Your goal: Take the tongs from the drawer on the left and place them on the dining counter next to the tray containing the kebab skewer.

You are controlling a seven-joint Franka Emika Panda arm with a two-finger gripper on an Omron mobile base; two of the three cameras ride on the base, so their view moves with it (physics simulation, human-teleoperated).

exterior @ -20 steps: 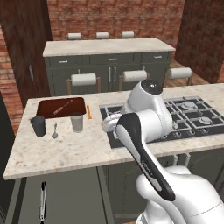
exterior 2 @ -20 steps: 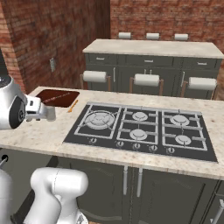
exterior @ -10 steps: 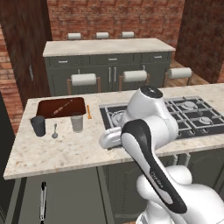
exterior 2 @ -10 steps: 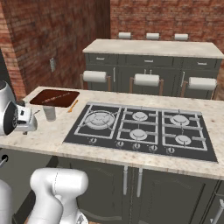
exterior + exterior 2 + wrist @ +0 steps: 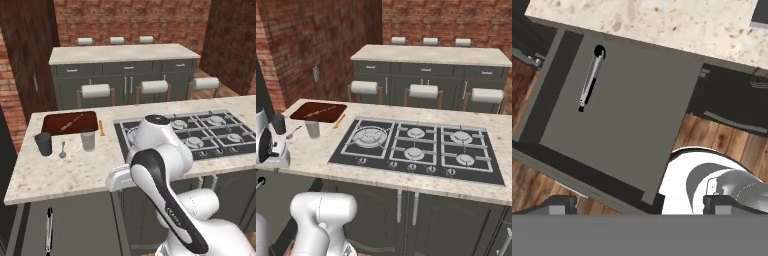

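The tongs (image 5: 591,80) lie well ahead of the spread, empty gripper (image 5: 639,205), up-left, long axis pointing away.

even, soft rendered light with no clear source. the dining counter (image 5: 75,172) is bright and speckled; cabinets below it stay dim. faint shadows sit under the cups near the tray (image 5: 70,123). no glare or blur; edges look slightly jagged.
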